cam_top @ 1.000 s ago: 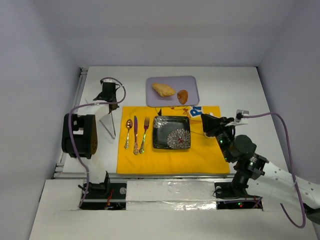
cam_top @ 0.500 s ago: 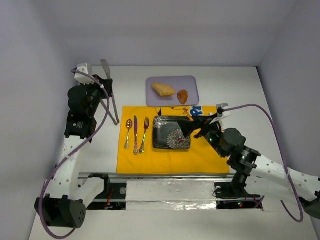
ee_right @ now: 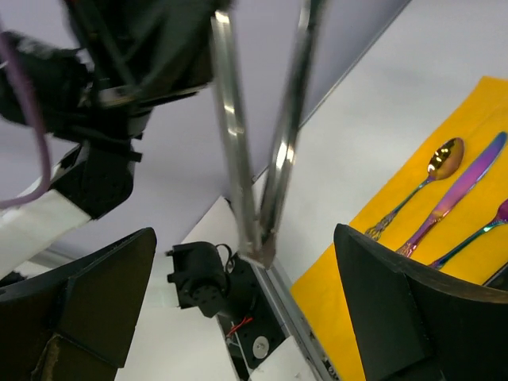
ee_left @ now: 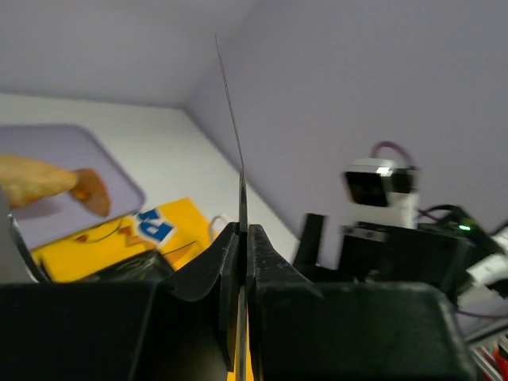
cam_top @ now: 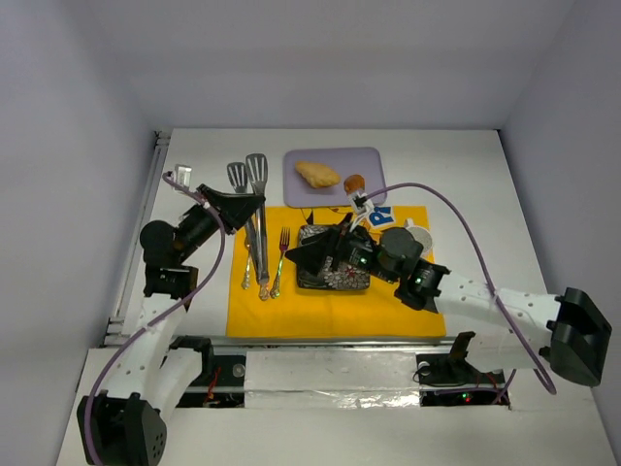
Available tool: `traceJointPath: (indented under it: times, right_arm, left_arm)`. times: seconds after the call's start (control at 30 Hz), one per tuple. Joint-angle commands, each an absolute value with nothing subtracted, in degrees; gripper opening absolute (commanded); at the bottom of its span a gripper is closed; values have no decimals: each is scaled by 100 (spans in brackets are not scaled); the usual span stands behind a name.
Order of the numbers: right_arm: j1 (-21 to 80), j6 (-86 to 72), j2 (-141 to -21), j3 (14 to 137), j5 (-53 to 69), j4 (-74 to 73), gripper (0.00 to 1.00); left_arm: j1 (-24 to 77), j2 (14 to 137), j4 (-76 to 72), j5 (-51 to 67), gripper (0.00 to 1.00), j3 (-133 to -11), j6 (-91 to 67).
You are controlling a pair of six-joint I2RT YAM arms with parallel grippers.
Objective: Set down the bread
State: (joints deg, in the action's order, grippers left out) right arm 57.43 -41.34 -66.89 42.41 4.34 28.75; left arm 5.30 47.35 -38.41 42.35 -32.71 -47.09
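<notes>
Left pincer [cam_top: 238,206] is clamped on the tongs [cam_top: 254,194], with the heads pointing up the table. Right pincer [cam_top: 307,254] is spread wide over the plate [cam_top: 357,278] and faces the tongs. The bread [cam_top: 317,174] sits on the lavender tray [cam_top: 375,161], beyond both pincers and right of the tong heads, untouched. I read this as tool setup or a handover, with the pick not yet begun. Next: straddle the bread with the tong heads, squeeze gently, lift, and carry it to the plate under my right pincer.
</notes>
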Motion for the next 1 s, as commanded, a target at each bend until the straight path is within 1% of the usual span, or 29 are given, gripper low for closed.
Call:
traceJointPath:
  times: [0.0, 0.13, 0.37, 0.57, 0.87, 0.97]
  right_arm:
    - [5949, -4254, -6951, 4605, 678, 3498, 100]
    - [6195, -4140, -7400, 4807, 869, 3603, 100]
    - [6416, -3885, -7699, 5062, 1257, 3902, 100]
    - [6416, -3709, -7998, 5124, 1019, 3964, 100]
    - [6416, -3718, -8130, 5405, 1309, 4122, 100]
    - [6416, -3762, -8209, 5502, 1397, 4131, 100]
  left_arm:
    - [606, 4439, -5893, 4825, 0, -3034, -5754]
    - [720, 4377, -6643, 4878, 0, -2892, -6160]
    - [826, 4324, -6855, 4852, 0, -2813, -6327]
    - [1107, 4412, -8199, 4913, 0, -2558, -7188]
    - [1652, 4114, -8586, 4834, 0, -2400, -7409]
    - [1652, 4087, -8797, 4781, 0, -2329, -7514]
